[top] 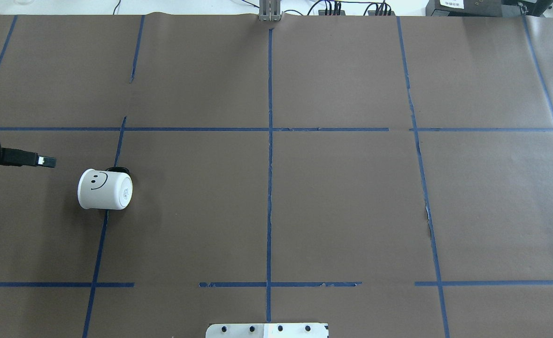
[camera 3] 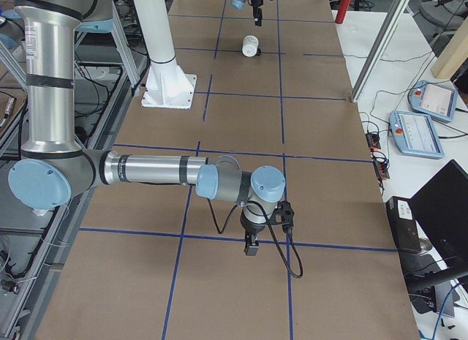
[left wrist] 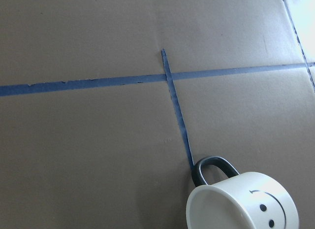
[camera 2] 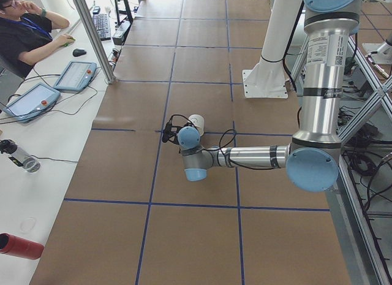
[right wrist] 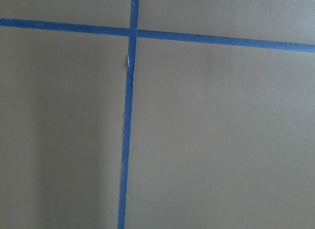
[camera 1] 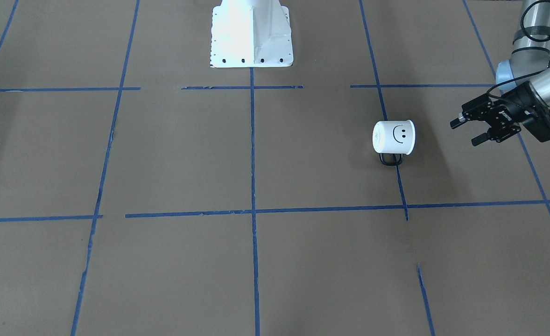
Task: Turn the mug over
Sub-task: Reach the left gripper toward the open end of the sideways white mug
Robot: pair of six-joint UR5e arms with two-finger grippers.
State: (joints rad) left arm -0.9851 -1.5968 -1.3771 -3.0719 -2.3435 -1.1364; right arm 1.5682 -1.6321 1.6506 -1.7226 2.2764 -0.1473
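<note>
The white mug (camera 1: 394, 137) with a black smiley face lies on its side on the brown table, its black loop handle (camera 1: 391, 159) resting against the surface. It also shows in the overhead view (top: 104, 189), the left wrist view (left wrist: 243, 202), the exterior left view (camera 2: 196, 122) and the exterior right view (camera 3: 250, 45). My left gripper (camera 1: 467, 131) is open and empty, hovering beside the mug, apart from it, fingers pointing toward it. My right gripper (camera 3: 251, 246) shows only in the exterior right view, pointing down over bare table far from the mug; I cannot tell whether it is open or shut.
The white robot pedestal (camera 1: 251, 35) stands at the table's robot side. Blue tape lines (top: 270, 188) grid the brown paper. An operator (camera 2: 24, 30) sits at a side bench with tablets (camera 2: 75, 75); a red bottle (camera 2: 21, 245) stands there.
</note>
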